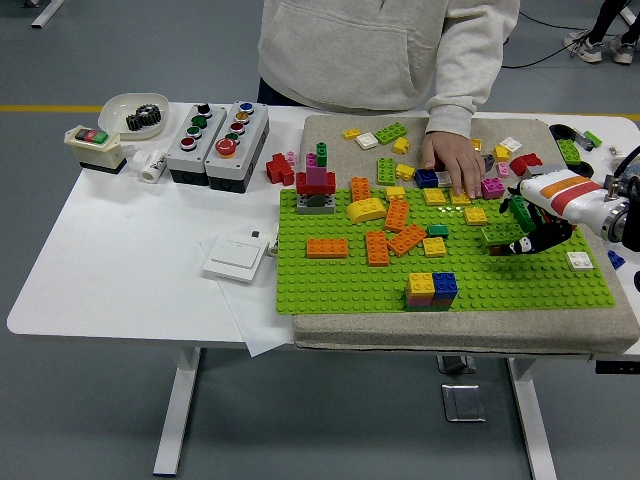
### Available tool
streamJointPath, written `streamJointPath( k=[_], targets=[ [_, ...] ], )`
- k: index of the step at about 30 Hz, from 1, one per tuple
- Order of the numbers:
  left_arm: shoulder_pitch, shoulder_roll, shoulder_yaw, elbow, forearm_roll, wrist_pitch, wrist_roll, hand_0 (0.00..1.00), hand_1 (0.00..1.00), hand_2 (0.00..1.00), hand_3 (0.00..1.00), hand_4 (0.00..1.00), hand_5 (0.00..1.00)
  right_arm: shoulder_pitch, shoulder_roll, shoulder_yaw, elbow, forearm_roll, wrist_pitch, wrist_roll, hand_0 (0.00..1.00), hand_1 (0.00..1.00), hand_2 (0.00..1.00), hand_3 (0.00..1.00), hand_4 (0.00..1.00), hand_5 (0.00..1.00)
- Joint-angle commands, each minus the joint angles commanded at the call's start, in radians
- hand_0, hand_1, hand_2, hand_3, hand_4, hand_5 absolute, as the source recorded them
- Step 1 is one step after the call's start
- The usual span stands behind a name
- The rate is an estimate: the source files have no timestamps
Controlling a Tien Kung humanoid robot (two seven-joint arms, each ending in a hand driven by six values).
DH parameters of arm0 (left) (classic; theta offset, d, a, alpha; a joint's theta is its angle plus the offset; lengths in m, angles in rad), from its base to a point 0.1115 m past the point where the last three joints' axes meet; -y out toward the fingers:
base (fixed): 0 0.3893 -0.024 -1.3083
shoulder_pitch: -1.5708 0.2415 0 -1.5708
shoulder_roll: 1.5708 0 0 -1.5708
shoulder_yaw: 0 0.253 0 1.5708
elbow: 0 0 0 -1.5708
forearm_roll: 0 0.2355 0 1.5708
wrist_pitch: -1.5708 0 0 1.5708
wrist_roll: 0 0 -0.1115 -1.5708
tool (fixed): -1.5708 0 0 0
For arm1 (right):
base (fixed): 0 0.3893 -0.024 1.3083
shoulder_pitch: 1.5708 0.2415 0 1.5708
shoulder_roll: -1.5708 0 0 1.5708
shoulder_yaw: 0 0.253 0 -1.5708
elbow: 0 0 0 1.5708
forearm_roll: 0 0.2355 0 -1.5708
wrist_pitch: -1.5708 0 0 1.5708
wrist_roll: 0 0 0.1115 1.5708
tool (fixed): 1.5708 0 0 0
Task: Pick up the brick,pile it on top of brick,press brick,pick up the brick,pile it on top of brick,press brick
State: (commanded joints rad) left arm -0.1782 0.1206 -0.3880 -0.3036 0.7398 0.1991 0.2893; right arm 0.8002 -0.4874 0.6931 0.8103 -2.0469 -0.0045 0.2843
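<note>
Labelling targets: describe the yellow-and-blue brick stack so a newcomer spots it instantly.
Start at the green baseplate and go to its near edge, around the middle. The brick stack stands there alone: yellow left, blue right, with loose orange bricks farther back.

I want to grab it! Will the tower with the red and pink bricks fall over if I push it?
The red and pink tower looks tall and narrow, so a push near its top would probably tip it. It seems pressed onto the green baseplate, which may hold its bottom. The bricks look stiff.

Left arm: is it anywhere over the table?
No, only the right hand shows, reaching in over the green baseplate.
</note>
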Motion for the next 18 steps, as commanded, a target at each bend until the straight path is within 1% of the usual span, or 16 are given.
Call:
streamJointPath(
  k=[9,18],
  targets=[
    [-0.003,0.0,0.0,-0.002,0.003,0.0,0.001,0.693,0.729,0.74,0.596,0.69,0.662,0.008,0.037,0.001,-0.054,0.017,0.004,-0.004,0.193,0.138,0.225,0.604,0.942,0.517],
    [-0.006,0.001,0.0,-0.005,0.008,-0.001,0.003,0.693,0.729,0.739,0.596,0.69,0.662,0.016,0.061,0.01,-0.098,0.03,0.005,-0.007,0.192,0.137,0.223,0.589,0.932,0.522]
  ],
)
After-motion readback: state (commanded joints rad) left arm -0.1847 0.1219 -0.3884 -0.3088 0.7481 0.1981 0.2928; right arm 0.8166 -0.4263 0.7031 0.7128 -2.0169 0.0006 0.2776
